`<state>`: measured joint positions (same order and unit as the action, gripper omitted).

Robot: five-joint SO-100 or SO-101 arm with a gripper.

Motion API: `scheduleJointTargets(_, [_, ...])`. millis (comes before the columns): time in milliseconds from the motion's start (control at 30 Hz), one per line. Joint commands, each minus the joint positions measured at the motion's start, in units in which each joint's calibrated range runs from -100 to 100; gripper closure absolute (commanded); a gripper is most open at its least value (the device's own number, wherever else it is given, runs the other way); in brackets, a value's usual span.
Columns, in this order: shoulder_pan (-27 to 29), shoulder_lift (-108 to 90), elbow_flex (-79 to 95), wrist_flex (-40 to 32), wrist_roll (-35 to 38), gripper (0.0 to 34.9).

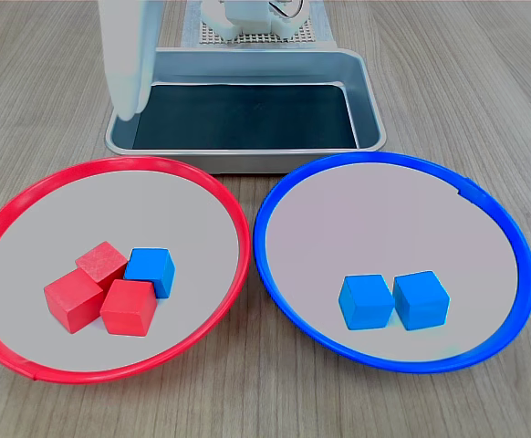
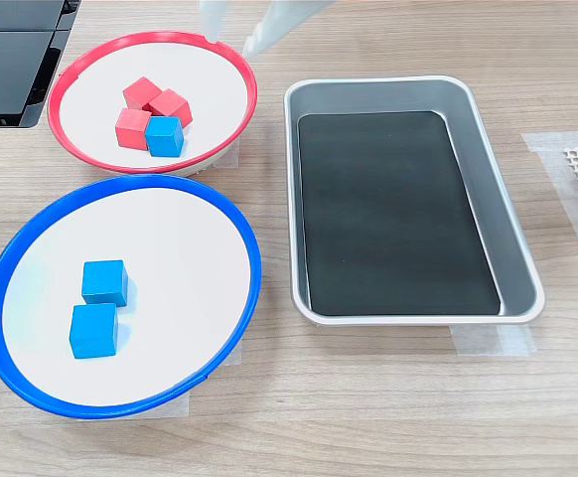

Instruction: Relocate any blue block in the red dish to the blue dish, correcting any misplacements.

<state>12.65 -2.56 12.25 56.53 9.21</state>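
Observation:
One blue block (image 1: pixel 150 271) (image 2: pixel 164 136) lies in the red dish (image 1: pixel 129 162) (image 2: pixel 160 36), touching three red cubes (image 1: pixel 101 263) (image 2: pixel 142 93) clustered there. The blue dish (image 1: pixel 384 157) (image 2: pixel 120 181) beside it holds two more blue cubes (image 1: pixel 366 301) (image 2: pixel 104 282) side by side. My gripper (image 2: pixel 231 38) hangs open over the red dish's far rim in the second exterior view, with nothing between its pale fingers. In the first exterior view only one broad pale finger (image 1: pixel 127 82) shows, above the tray's left end.
A rectangular metal tray (image 1: pixel 368 100) (image 2: pixel 512 238) with a dark liner stands behind the dishes in the first exterior view and to the second exterior view's right. The arm's white base (image 1: pixel 247 18) sits behind it. A black device (image 2: pixel 11 60) lies at the second exterior view's top left.

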Motion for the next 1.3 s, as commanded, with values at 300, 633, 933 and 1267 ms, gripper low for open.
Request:
scheduleJointTargets(300, [2.55,15.14,-19.67,1.05,-0.44,27.8])
scheduleJointTargets(633, [-0.09,19.57,-20.67,-2.42,-0.20,25.4])
scheduleJointTargets(933, [-3.38,21.02,-18.67,-1.26,-2.15,21.8])
scheduleJointTargets(1267, [-4.04,25.80,-21.22,-0.69,-2.20,20.0])
